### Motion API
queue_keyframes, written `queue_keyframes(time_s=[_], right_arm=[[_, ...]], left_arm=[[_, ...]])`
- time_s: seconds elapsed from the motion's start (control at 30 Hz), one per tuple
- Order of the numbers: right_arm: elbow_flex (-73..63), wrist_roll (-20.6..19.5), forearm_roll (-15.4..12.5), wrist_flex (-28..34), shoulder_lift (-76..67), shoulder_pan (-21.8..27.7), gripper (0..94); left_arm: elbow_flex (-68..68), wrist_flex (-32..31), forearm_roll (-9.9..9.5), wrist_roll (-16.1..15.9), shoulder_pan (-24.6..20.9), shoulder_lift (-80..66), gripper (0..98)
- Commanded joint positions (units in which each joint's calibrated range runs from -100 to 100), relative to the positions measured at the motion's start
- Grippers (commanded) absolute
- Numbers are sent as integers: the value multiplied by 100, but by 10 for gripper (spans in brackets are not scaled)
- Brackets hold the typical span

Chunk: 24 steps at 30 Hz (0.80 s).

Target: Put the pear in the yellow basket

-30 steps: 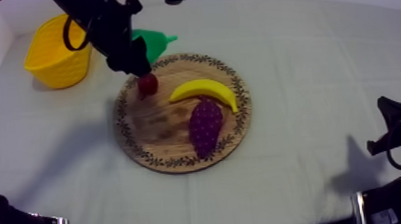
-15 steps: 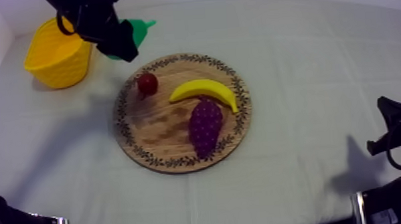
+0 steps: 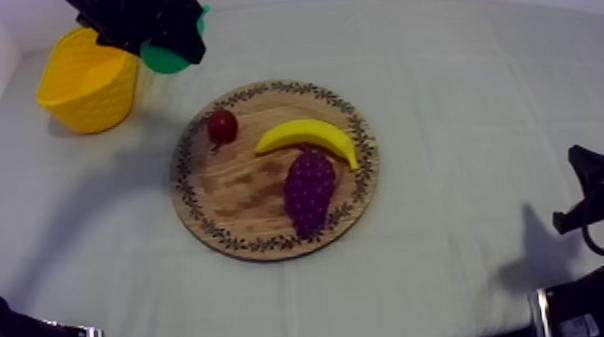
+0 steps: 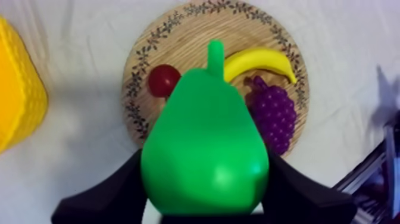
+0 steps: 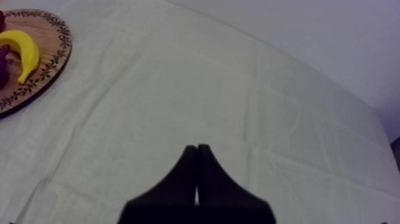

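Note:
My left gripper (image 3: 170, 48) is shut on the green pear (image 3: 166, 59) and holds it in the air just right of the yellow basket (image 3: 85, 82), at the table's far left. In the left wrist view the pear (image 4: 205, 149) sits between my black fingers (image 4: 113, 190), with the round wooden board (image 4: 140, 101) below it. The board (image 3: 228, 200) lies mid-table. My right gripper (image 5: 197, 173) rests shut over bare cloth at the right side.
On the board lie a banana (image 3: 309, 135), a purple bunch of grapes (image 3: 309, 188) and a small red fruit (image 3: 222, 125). The right arm (image 3: 599, 212) sits low at the right edge. Open cloth lies around the board.
My left gripper has carried the pear up and to the left, from the board's far rim to a spot beside the basket. The right arm has stayed still.

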Motion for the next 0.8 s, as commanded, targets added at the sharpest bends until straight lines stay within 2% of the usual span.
queue_keyframes(time_s=[0.0,0.13,0.27,0.47,0.77], right_arm=[[-2,0,3,2,-3,-4,4],[-2,0,3,2,-3,-4,4],[-2,0,3,2,-3,-4,4],[-2,0,3,2,-3,-8,4],[-2,0,3,2,-3,-11,4]], left_arm=[[33,-34,8,422,3,-11,502],[74,-75,23,700,32,-33,504],[-8,-84,29,770,28,-11,507],[-312,-87,2,518,-214,218,508],[-1128,51,-96,81,-988,827,514]])
